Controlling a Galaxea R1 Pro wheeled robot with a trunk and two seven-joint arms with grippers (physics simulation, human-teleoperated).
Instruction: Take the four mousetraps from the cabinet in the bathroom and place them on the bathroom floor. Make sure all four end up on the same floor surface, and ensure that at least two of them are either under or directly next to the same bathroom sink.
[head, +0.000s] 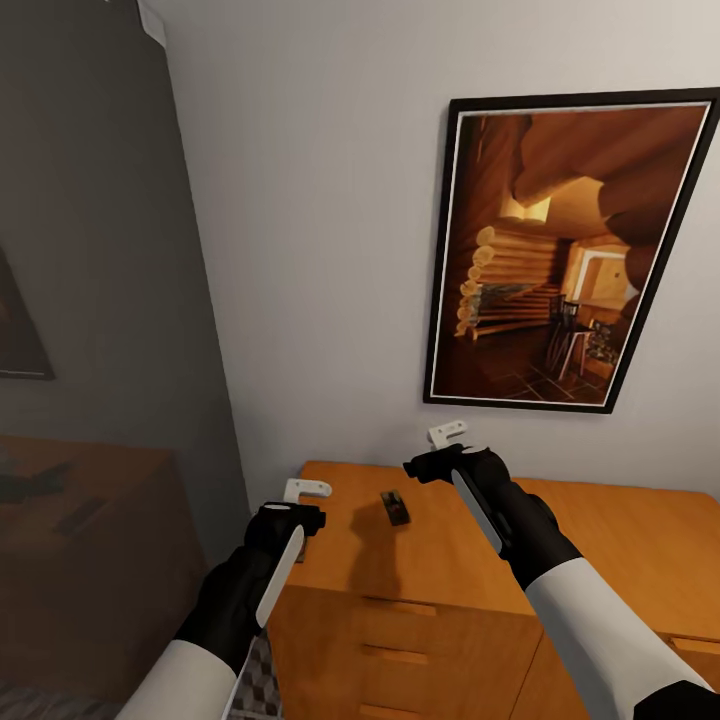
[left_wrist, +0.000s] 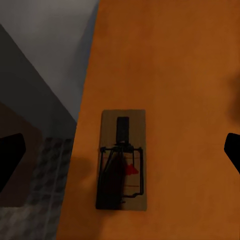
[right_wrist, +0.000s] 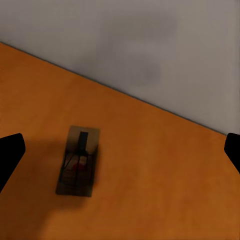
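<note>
Pale grey wall (head: 320, 250) ahead of me, framed log-cabin picture (head: 560, 255), darker side wall (head: 90, 250), patterned floor tiles (left_wrist: 45, 200) below.

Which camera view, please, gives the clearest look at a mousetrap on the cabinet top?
The left wrist view: a mousetrap lies large and sharp near the cabinet edge, its wire and red spot readable. The right wrist view shows a smaller, dimmer mousetrap. The head view gives only a tiny dark one.

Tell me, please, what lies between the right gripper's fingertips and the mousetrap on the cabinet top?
Nothing: in the right wrist view, only bare cabinet top separates the open right gripper from the mousetrap.
</note>
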